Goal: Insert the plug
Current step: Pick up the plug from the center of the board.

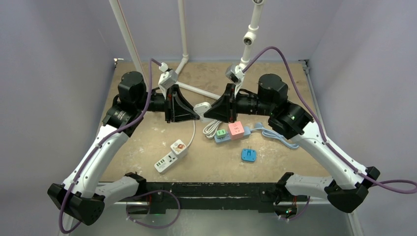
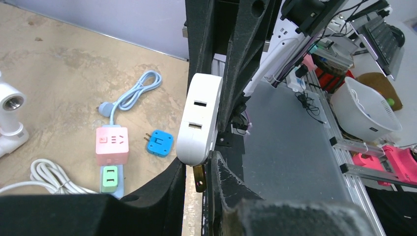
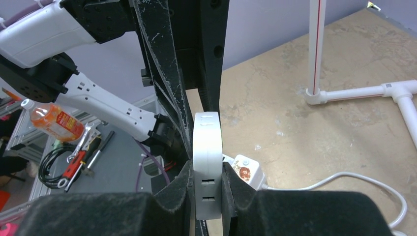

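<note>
A white plug adapter (image 1: 201, 107) with two slots in its side hangs in the air between both grippers. My right gripper (image 3: 206, 169) is shut on its flat sides (image 3: 206, 162). My left gripper (image 2: 198, 169) is shut on its lower end (image 2: 199, 118), with a brass prong (image 2: 199, 178) showing between the fingers. In the top view the left gripper (image 1: 197, 116) and right gripper (image 1: 206, 114) meet tip to tip above the table. Below lies a blue power strip carrying a pink socket cube (image 1: 236, 129) and a green socket (image 1: 222, 133).
A loose blue plug (image 1: 249, 155) lies near the front. A white power strip (image 1: 171, 155) lies at front left, its cable coiled (image 1: 211, 128) beside the green socket. White pipe frames (image 1: 184, 59) stand at the back. A light blue cord (image 1: 280, 138) runs right.
</note>
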You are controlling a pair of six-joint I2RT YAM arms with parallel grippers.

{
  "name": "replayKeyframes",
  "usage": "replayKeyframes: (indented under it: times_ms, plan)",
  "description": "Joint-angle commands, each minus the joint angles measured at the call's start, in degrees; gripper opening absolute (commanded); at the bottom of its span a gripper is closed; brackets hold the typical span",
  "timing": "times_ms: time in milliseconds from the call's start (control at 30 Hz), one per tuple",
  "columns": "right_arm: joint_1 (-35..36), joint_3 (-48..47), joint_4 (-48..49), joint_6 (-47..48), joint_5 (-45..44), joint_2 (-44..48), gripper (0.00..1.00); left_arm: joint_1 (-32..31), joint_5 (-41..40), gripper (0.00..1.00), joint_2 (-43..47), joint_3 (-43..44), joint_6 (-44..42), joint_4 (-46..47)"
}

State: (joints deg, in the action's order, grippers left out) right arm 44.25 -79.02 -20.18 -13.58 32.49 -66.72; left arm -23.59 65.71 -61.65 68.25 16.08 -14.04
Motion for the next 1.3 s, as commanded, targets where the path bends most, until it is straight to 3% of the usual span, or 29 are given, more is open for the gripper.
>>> replayKeyframes:
  times_ms: [0,100,500,567,667,800,1000,1267]
  plan:
    - [0.39,0.14,3.75,-0.43,0.53,1.92,0.00,-0.31,3.08,0.04,-0.25,0.58,-0.51,1.59]
    - [0.32,0.81,4.25,-0.92,1.87,2.18,0.00,-0.31,3.85,0.00,-0.32,0.99,-0.48,1.65]
    - [0.33,1.86,4.64,-0.80,5.06,3.53,0.00,-0.31,9.05,0.00,0.88,1.01,-3.98,0.68]
    - [0.39,1.86,4.77,-0.92,5.12,3.31,0.00,-0.31,7.57,0.25,0.99,1.16,-3.87,0.33]
    - [0.38,2.16,4.89,-1.00,4.96,3.25,0.00,-0.31,6.14,0.50,1.24,1.64,-3.26,0.14]
    - [0.35,2.30,4.40,-0.71,4.86,3.41,0.00,-0.31,5.06,0.56,1.20,3.08,-1.75,0.41]
    - [0.35,2.33,4.10,-0.71,5.71,3.61,0.00,-0.31,4.84,0.52,0.12,4.85,-0.74,1.19]
    - [0.33,2.85,4.75,-1.25,5.84,3.72,0.00,-0.31,5.52,0.16,-1.94,4.95,-1.06,0.32]
